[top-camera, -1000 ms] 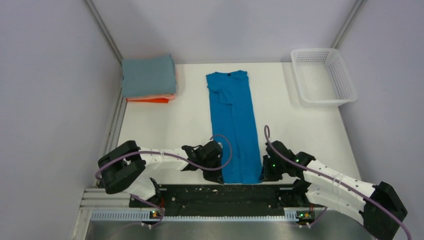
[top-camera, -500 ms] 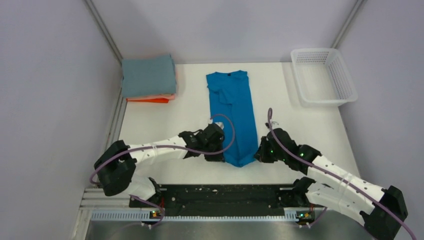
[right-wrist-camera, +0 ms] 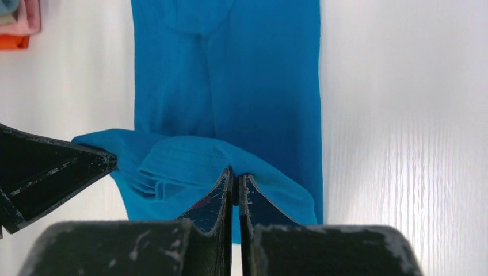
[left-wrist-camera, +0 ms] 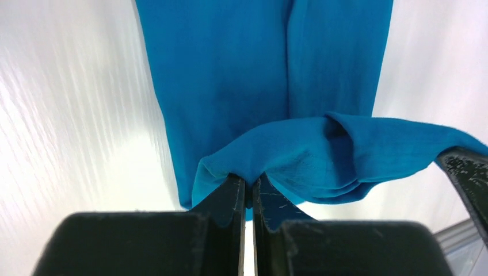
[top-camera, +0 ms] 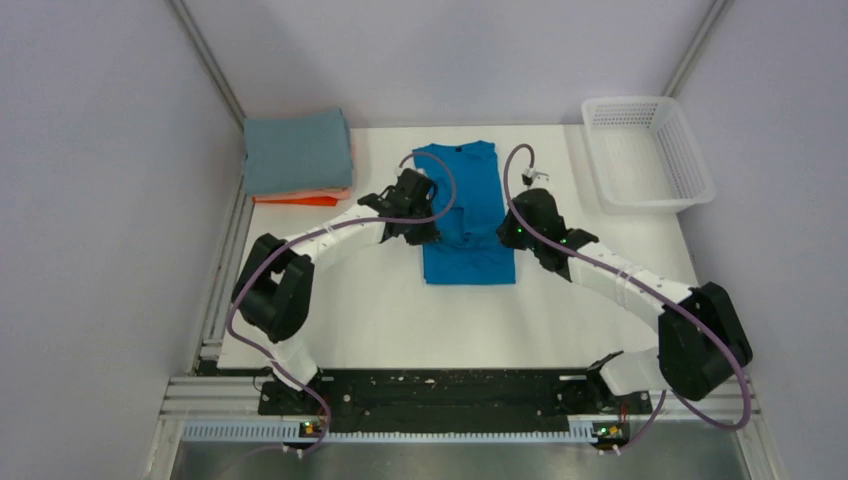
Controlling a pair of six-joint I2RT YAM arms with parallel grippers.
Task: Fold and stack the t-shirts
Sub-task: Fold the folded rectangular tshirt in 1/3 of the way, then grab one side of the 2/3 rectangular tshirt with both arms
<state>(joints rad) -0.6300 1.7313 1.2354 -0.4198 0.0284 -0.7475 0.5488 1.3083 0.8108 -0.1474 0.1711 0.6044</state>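
A bright blue t-shirt (top-camera: pixel 468 225) lies lengthwise in the middle of the table, its lower half doubled up over the upper half. My left gripper (top-camera: pixel 421 222) is shut on the hem's left corner (left-wrist-camera: pixel 247 167). My right gripper (top-camera: pixel 510 232) is shut on the hem's right corner (right-wrist-camera: pixel 230 161). Both hold the hem a little above the shirt's body (right-wrist-camera: pixel 253 75). A stack of folded t-shirts sits at the back left: dusty grey-blue (top-camera: pixel 297 151) on top, salmon pink (top-camera: pixel 330 194) and orange (top-camera: pixel 295 201) beneath.
A white plastic mesh basket (top-camera: pixel 650 150) stands at the back right corner. Metal frame posts rise at the back left and back right. The left arm's finger (right-wrist-camera: pixel 52 167) shows at the left of the right wrist view.
Both grippers have carried the shirt's bottom hem from the near edge toward the collar. The shirt went from lying full length to being doubled over.
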